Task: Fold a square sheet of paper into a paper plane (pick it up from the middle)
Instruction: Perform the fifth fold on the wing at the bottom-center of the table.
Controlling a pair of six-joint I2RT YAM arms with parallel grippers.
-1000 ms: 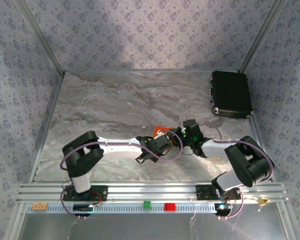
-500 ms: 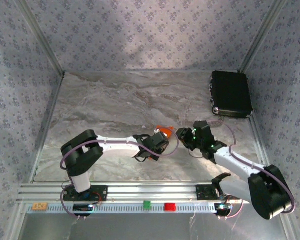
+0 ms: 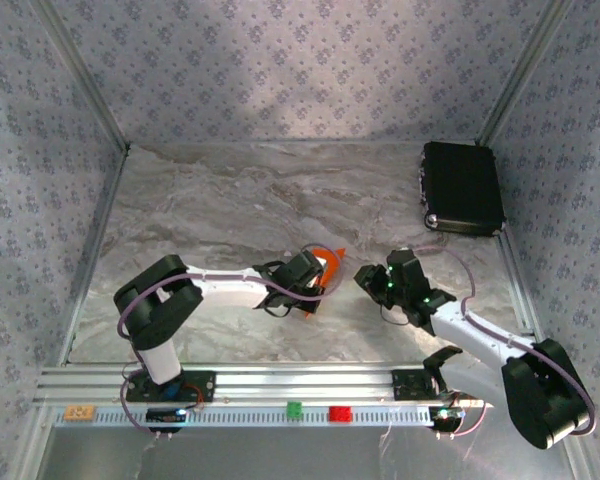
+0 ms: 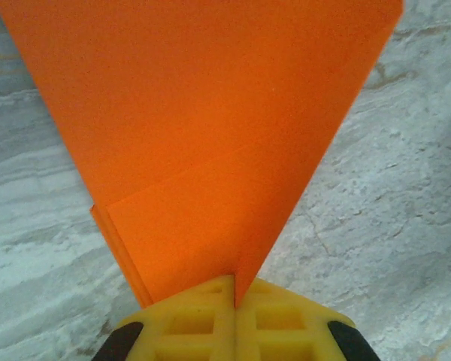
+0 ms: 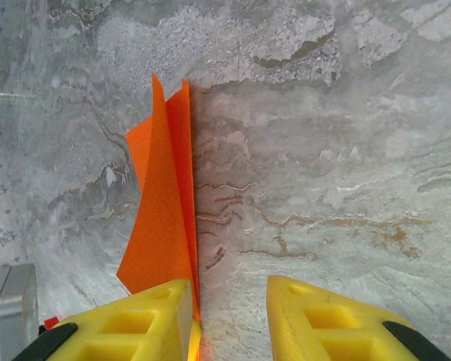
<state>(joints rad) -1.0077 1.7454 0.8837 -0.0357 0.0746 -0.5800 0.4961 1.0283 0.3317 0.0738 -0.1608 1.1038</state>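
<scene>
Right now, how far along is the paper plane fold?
Done: the orange paper is folded into stacked layers tapering to a point. In hand: the left gripper is shut on that narrow end; the right gripper stands open beside the paper, not gripping. Left: probably wing folds; it isn't a finished dart yet.

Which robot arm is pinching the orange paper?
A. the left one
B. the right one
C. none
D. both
A: the left gripper is shut on the orange paper, while the right gripper has its jaws apart with bare table between them.
</scene>
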